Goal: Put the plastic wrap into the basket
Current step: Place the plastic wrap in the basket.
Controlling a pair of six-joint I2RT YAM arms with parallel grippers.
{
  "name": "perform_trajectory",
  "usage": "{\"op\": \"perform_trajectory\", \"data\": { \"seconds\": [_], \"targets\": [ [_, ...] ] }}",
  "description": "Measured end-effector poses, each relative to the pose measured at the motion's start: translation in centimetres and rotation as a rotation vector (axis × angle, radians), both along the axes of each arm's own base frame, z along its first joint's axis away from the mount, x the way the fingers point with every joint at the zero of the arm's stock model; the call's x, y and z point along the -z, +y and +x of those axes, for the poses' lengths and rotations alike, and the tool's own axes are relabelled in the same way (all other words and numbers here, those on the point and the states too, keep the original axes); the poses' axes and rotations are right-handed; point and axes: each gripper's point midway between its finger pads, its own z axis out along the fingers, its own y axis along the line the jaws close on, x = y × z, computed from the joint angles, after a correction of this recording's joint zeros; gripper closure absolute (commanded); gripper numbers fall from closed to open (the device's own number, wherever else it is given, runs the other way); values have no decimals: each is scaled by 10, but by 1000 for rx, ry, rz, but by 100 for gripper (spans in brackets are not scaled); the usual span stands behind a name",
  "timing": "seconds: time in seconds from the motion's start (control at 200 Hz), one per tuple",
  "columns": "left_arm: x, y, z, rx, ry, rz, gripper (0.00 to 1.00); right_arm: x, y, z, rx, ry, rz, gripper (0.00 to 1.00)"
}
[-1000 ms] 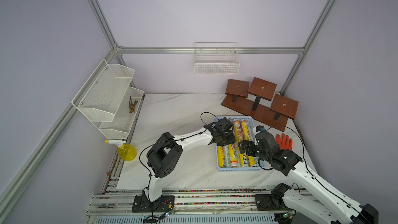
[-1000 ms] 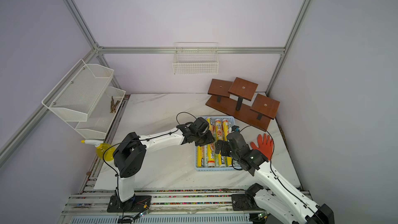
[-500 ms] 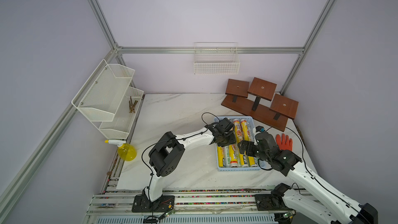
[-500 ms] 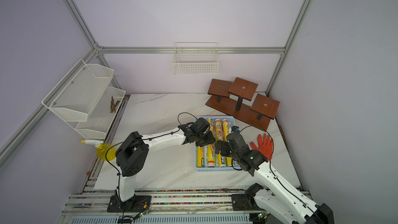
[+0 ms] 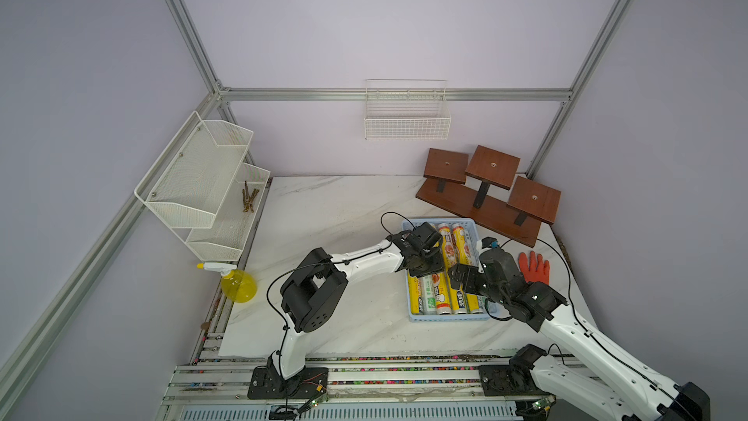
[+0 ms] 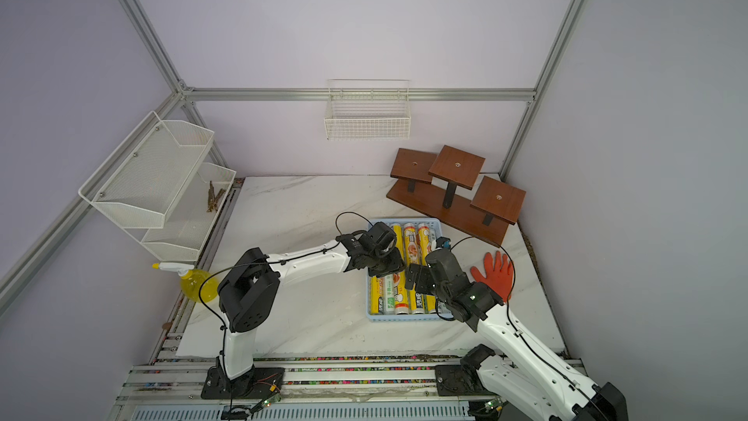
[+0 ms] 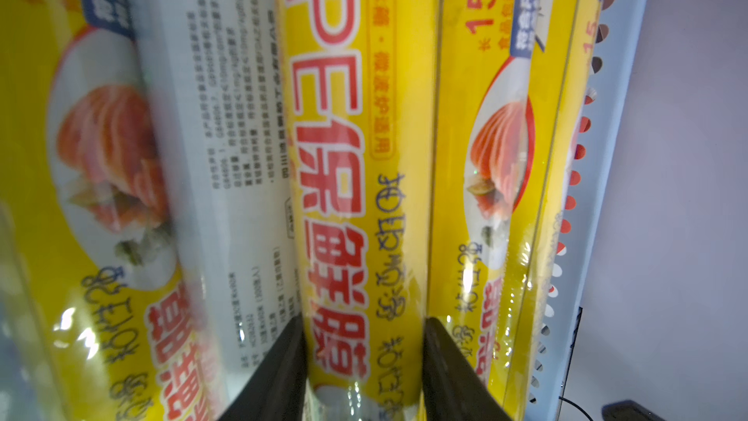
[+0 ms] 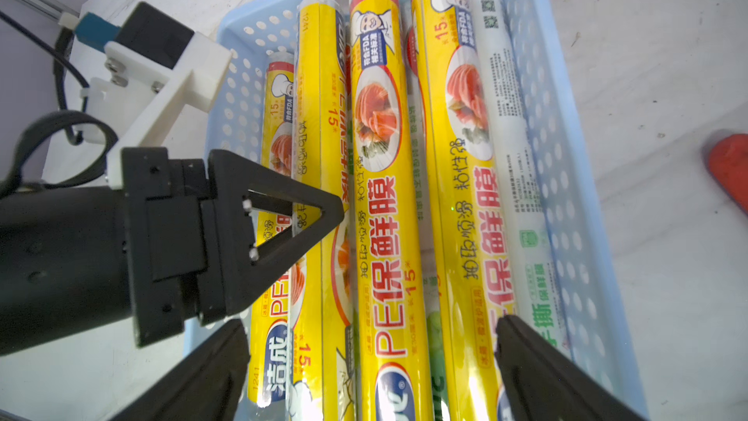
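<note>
The light-blue basket sits on the marble table. Several plastic wrap rolls lie in it side by side, mostly yellow, some white with green print. My left gripper reaches down into the basket's left half. In the left wrist view it is shut on a yellow roll that lies among the others, with a finger touching each side. My right gripper hovers open over the basket's near end and holds nothing.
An orange glove lies just right of the basket. A brown wooden stepped stand stands behind it. A yellow spray bottle sits at the table's left edge under a white mesh shelf. A white wire basket hangs on the back wall.
The left arm has edged slightly. Both grippers stay over the basket and the yellow roll at the left one has shifted slightly to the right.
</note>
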Motion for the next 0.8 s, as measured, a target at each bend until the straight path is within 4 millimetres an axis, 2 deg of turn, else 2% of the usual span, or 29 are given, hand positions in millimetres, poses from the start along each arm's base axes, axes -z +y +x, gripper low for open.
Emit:
{"op": "perform_trajectory", "data": {
  "seconds": [0.24,0.555,0.685,0.8],
  "targets": [
    [-2,7,0,15,-9,55,42,-12,-8,2,37,-51,-2,1],
    [-9,8,-2,43,-19,63,42,-26,-29,6,127,-130,-49,1],
    [-26,15,-2,59,-79,66,43,-49,-45,6,184,-232,-56,0],
    [-55,36,-3,45,-179,68,43,-76,-65,7,263,-369,-71,0]
  ]
}}
